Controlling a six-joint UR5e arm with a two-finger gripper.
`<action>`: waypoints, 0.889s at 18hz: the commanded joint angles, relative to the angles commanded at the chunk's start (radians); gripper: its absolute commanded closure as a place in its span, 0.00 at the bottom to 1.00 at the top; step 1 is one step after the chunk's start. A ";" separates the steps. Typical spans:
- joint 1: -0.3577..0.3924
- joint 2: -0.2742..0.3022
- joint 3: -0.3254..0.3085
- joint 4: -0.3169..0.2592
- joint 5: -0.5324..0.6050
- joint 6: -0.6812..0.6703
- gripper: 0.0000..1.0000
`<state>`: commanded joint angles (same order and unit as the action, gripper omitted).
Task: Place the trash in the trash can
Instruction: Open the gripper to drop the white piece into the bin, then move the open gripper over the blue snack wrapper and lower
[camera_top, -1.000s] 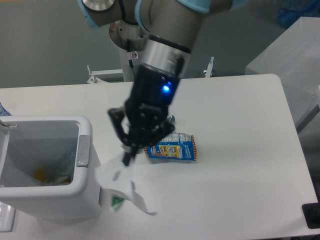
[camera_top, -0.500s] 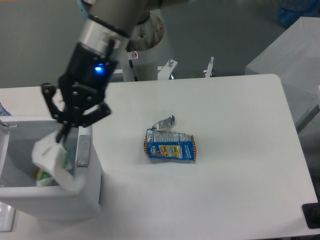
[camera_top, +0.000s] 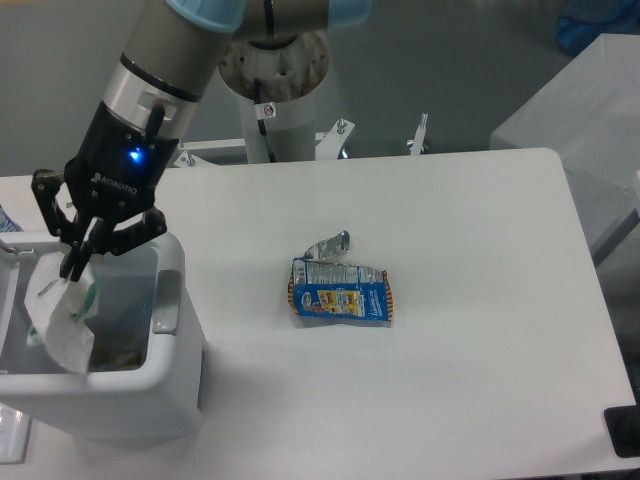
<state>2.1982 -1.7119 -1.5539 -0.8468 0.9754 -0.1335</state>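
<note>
camera view, near to far: one white bin (camera_top: 150, 395) stands at the table's (camera_top: 480, 300) near left corner, with some litter dim in its bottom. one whitish wrapper (camera_top: 62, 322) with a green mark hangs inside its mouth, pinched between the jaws of the one gripper (camera_top: 75, 262) above. one blue-and-orange packet (camera_top: 342, 298) lies flat mid-table, well apart from the bin.
</note>
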 joint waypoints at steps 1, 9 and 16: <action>0.000 0.002 0.002 0.000 0.011 0.000 0.32; 0.067 0.058 0.020 -0.005 0.123 0.003 0.24; 0.254 0.138 -0.118 -0.017 0.138 0.265 0.24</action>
<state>2.4527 -1.5740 -1.6717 -0.8636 1.1136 0.1314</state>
